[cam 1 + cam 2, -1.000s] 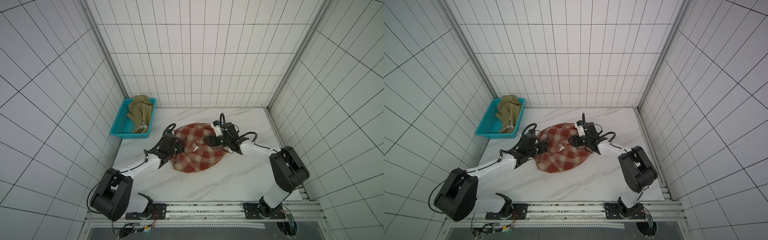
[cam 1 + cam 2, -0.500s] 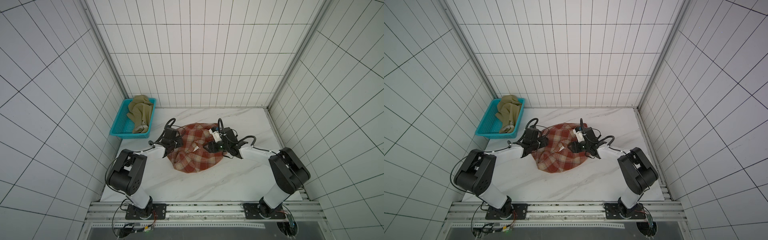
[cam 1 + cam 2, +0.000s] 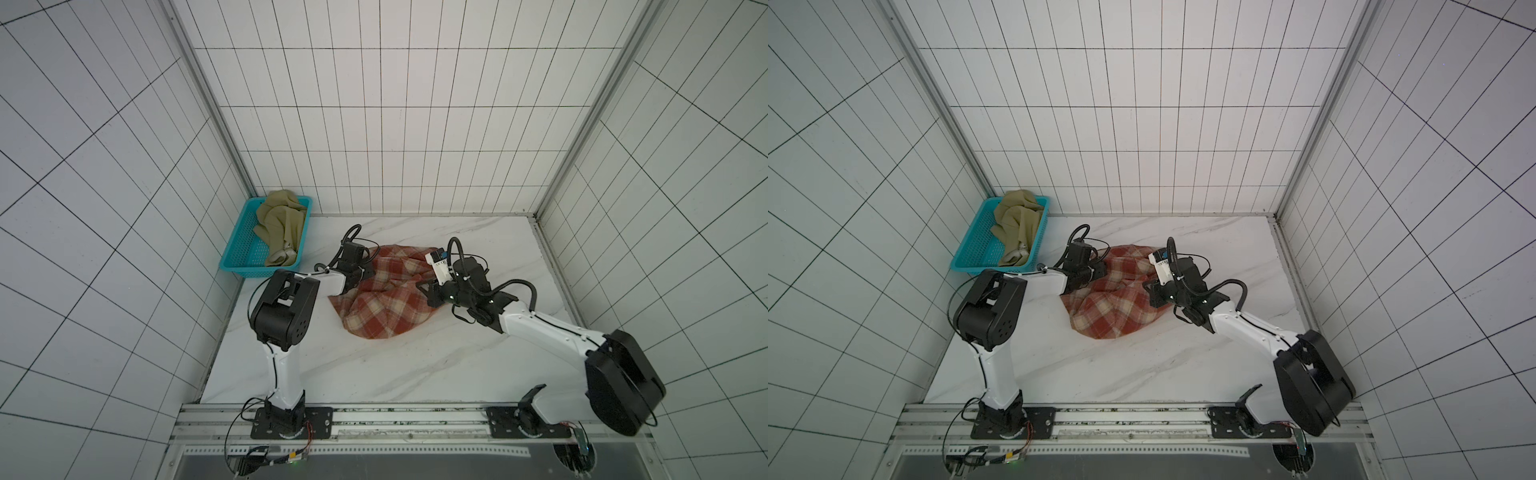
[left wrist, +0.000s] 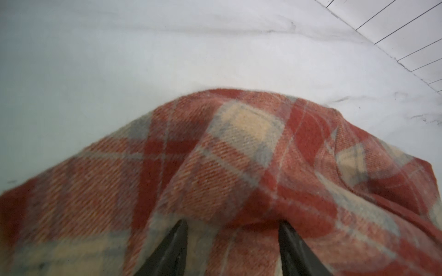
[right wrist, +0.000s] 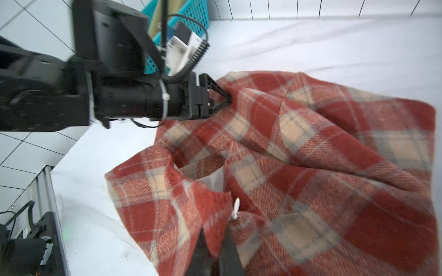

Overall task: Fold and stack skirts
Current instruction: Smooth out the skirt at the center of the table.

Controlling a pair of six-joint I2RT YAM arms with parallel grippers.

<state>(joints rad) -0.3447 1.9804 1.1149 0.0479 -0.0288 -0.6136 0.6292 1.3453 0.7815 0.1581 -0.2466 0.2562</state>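
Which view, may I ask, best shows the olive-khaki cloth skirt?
Both top views: the olive-khaki cloth skirt lies unobstructed in the teal plastic basket. Right wrist shows a sliver; left wrist, none.

a skirt [image 3: 386, 303] lies in the middle of the bench [image 3: 415, 365]. my left pincer [image 4: 232, 221] is at its left edge, my right pincer [image 5: 215, 230] at its right edge. a basket [image 3: 249, 270] sits in the bench's far left corner, with the other skirt [image 3: 282, 224] in it.
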